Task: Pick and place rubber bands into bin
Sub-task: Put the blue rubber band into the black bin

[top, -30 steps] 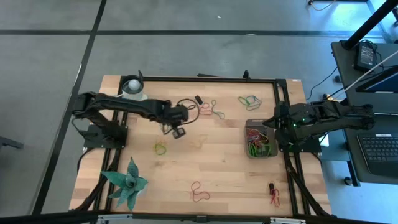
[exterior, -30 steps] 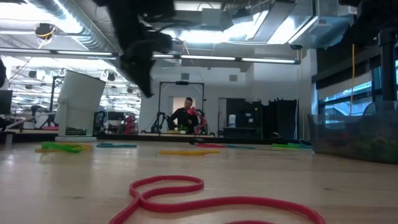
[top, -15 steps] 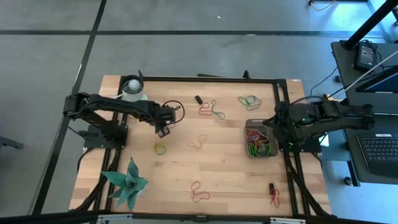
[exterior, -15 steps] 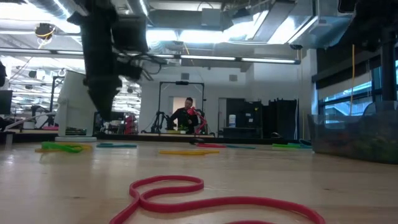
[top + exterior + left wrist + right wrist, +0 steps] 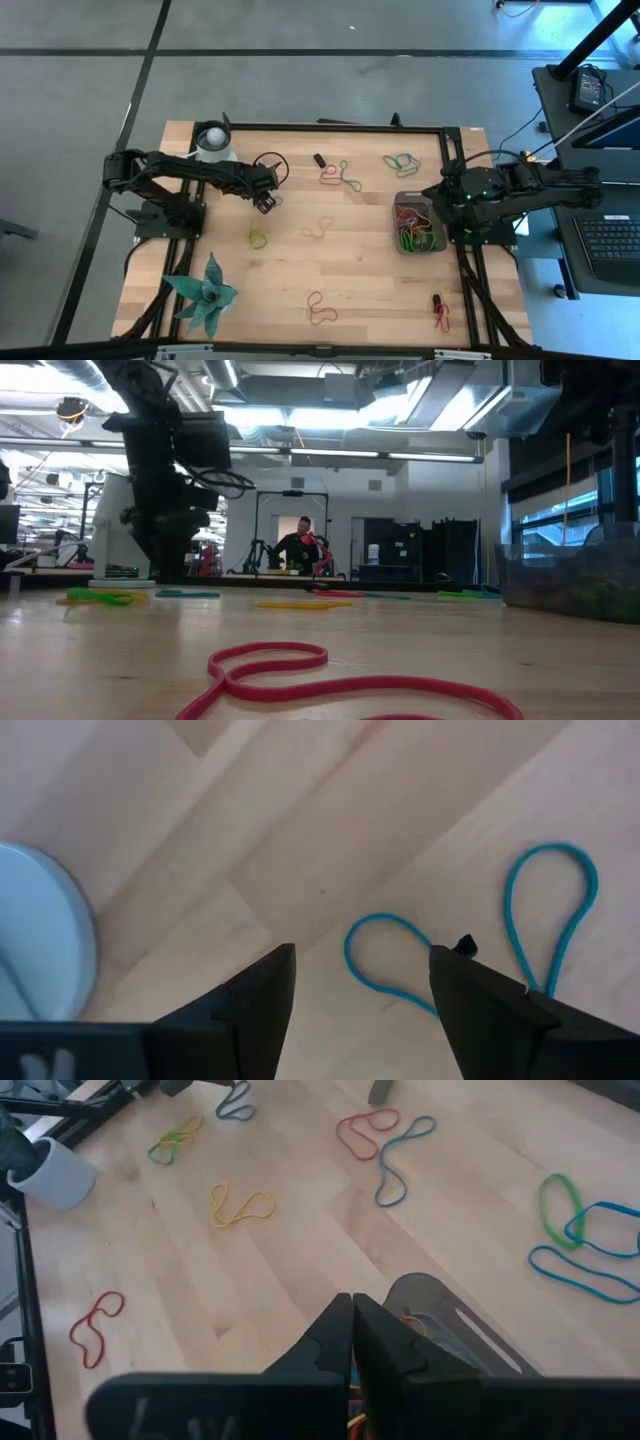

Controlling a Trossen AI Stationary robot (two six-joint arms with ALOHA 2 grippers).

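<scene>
Left tool, spread above a blue band near the cup, must descend and pinch it; right tool pressed together over the bin.

One bin, one white cup, one plant — two arms.

A pale wooden table with a black frame carries the white cup at its far left corner and a teal star-shaped ornament at the near left. Loose rubber bands are scattered across the boards (red, green, yellow, blue), with a small black oblong piece beside them. The dark bin sits against the right edge, bands heaped inside.
</scene>
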